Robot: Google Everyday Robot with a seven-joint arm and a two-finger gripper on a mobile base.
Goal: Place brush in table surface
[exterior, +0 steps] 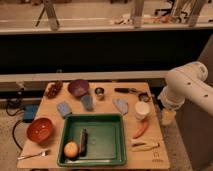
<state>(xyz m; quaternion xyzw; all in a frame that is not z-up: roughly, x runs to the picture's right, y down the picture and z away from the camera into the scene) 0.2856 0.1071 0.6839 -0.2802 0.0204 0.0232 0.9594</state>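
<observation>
Jaws at right edge of wooden table (150, 159), opening unclear, slim dark brush (83, 141) in green rectangular tray (90, 116)

No legible writing
A small dark mark (157, 157) at the bench's (55, 125) front right corner is unreadable; the pincer (168, 119), just beside the bench's right edge, bears none.

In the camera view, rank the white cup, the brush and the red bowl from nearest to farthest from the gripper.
The gripper hangs off the right edge of the table.
1. White cup, on the table's right side, next to the gripper.
2. Brush, lying in the green tray at the centre.
3. Red bowl, far left.
</observation>
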